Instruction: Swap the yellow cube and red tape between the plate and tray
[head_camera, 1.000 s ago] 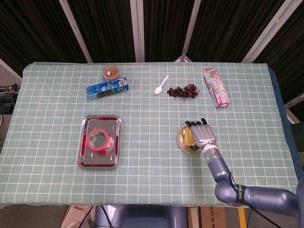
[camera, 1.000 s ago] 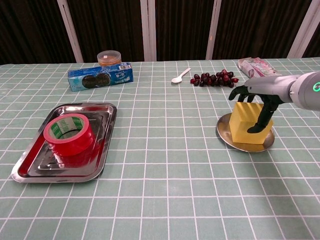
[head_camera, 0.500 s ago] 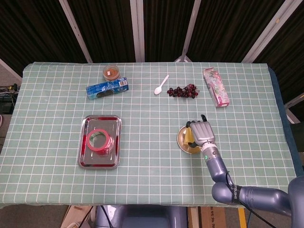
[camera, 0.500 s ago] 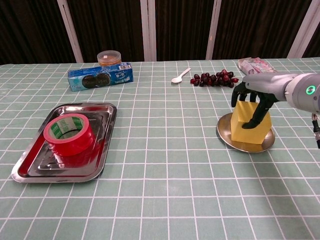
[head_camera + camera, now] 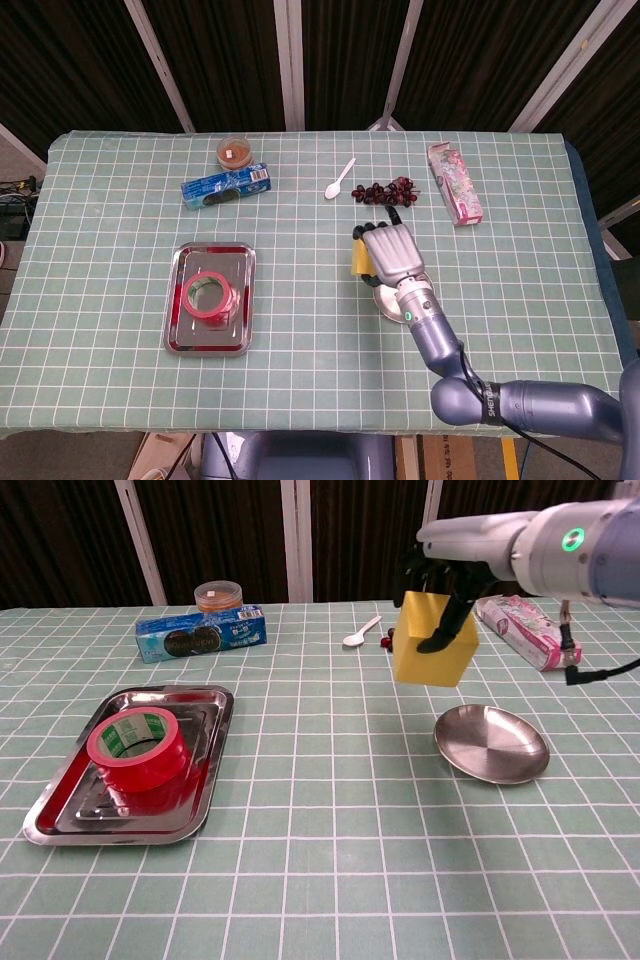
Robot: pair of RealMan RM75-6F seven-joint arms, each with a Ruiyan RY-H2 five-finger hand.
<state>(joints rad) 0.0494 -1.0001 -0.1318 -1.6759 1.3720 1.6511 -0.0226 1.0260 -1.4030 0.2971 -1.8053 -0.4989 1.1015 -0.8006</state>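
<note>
Chest view: right hand point(image 5: 440, 575) w/ yellow cube point(image 5: 433, 640) above plate point(image 5: 492, 744)

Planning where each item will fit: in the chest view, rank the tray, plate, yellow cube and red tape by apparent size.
1. Tray, clearly largest.
2. Plate.
3. Red tape, close to the plate's width.
4. Yellow cube, held aloft by the right hand; being lifted nearer the camera, its rank against the tape is unsure.

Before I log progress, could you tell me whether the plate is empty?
Empty: the plate shows bare metal, and the right hand holds the yellow cube above the table.
</note>
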